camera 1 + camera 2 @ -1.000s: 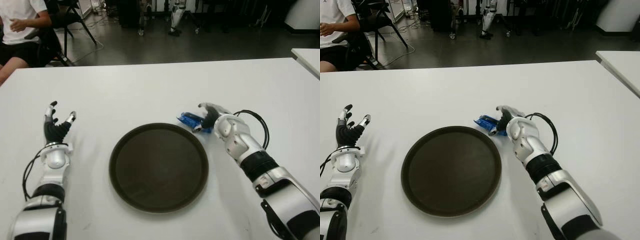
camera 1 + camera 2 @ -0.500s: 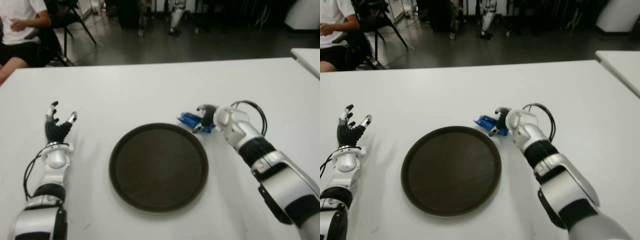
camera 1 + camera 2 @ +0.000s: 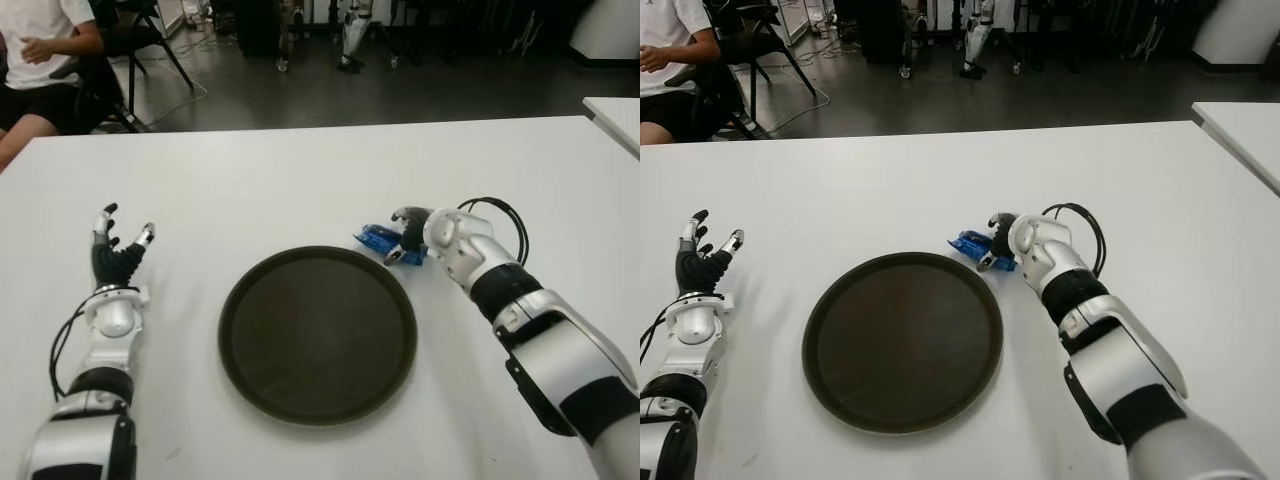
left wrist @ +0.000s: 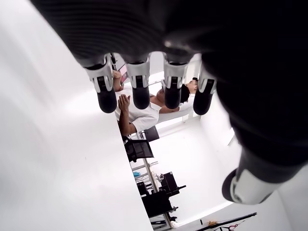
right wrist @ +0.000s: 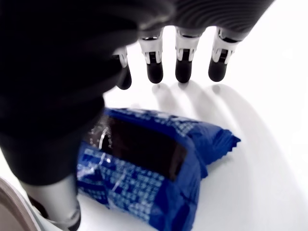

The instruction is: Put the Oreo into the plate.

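The Oreo, a blue packet, lies on the white table just past the far right rim of the round dark plate, which holds nothing. My right hand arches over the packet's right end. In the right wrist view the packet lies under the palm, the straight fingers reach past it to the table, and the thumb stands beside it; nothing is gripped. My left hand shows to the left of the plate, fingers spread and pointing up, holding nothing.
A person in a white shirt sits beyond the table's far left corner, beside a black chair. A second white table stands at the right edge. A black cable loops off my right wrist.
My right forearm has rolled and swung in, bringing the hand a little farther over the packet's right end. The packet, the plate and the left hand have stayed in place.
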Motion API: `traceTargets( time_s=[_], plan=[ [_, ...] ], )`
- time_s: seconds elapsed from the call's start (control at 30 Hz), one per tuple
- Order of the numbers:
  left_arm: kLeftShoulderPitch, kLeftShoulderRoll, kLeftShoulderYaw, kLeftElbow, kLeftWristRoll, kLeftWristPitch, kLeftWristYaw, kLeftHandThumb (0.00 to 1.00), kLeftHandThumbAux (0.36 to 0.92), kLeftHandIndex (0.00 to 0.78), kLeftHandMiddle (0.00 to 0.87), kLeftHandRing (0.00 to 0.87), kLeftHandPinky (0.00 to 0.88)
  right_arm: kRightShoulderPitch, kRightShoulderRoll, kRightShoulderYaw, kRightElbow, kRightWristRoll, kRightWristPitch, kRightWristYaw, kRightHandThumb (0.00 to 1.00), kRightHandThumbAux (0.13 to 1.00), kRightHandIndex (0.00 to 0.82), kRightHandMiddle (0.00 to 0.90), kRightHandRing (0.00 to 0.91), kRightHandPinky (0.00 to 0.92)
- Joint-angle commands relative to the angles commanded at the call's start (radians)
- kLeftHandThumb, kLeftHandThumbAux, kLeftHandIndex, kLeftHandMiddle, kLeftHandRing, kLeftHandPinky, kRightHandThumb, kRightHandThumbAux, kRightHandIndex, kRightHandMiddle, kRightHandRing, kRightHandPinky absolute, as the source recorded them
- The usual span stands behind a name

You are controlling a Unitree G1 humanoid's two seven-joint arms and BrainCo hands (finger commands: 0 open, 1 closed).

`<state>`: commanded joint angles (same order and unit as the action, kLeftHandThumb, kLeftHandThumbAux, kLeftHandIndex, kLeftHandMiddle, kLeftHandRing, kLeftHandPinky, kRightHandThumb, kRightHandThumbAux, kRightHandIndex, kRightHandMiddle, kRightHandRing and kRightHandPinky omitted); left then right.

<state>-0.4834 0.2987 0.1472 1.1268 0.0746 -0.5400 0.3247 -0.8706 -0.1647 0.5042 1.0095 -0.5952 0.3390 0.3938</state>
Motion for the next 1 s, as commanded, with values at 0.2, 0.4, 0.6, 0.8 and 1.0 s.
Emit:
traceTargets(
  time_s=[0.2,0.4,0.6,0.8,1.0],
  plan=[
    [0.000,-0.001,-0.007,-0.003,0.009,-0.002,0.016,0.000,0.624,0.000,0.000,0.000,0.000,-0.004,-0.003,0.009,0.007,-0.005,-0.016,0.013,0.000,0.763,0.029,0.076,0.014,0.000],
    [0.000,-0.003,-0.014,-0.006,0.019,0.001,0.030,0.000,0.613,0.000,0.000,0.000,0.000,-0.003,-0.015,0.020,-0.004,-0.010,-0.033,0.045,0.000,0.766,0.040,0.086,0.025,0.000],
    [0.000,-0.010,-0.008,-0.008,0.009,0.006,0.028,0.000,0.614,0.000,0.000,0.000,0.000,-0.007,-0.008,0.026,0.015,-0.015,-0.031,0.048,0.000,0.781,0.038,0.084,0.023,0.000],
    [0.003,-0.010,-0.013,-0.013,0.019,0.004,0.039,0.000,0.605,0.000,0.000,0.000,0.000,0.000,-0.014,0.020,0.016,-0.010,-0.054,0.036,0.000,0.786,0.031,0.074,0.018,0.000],
    [0.004,-0.014,-0.011,-0.018,0.015,0.003,0.035,0.000,0.611,0.000,0.000,0.000,0.000,0.001,-0.016,0.017,0.023,-0.006,-0.078,0.037,0.000,0.788,0.035,0.078,0.021,0.000]
  ],
)
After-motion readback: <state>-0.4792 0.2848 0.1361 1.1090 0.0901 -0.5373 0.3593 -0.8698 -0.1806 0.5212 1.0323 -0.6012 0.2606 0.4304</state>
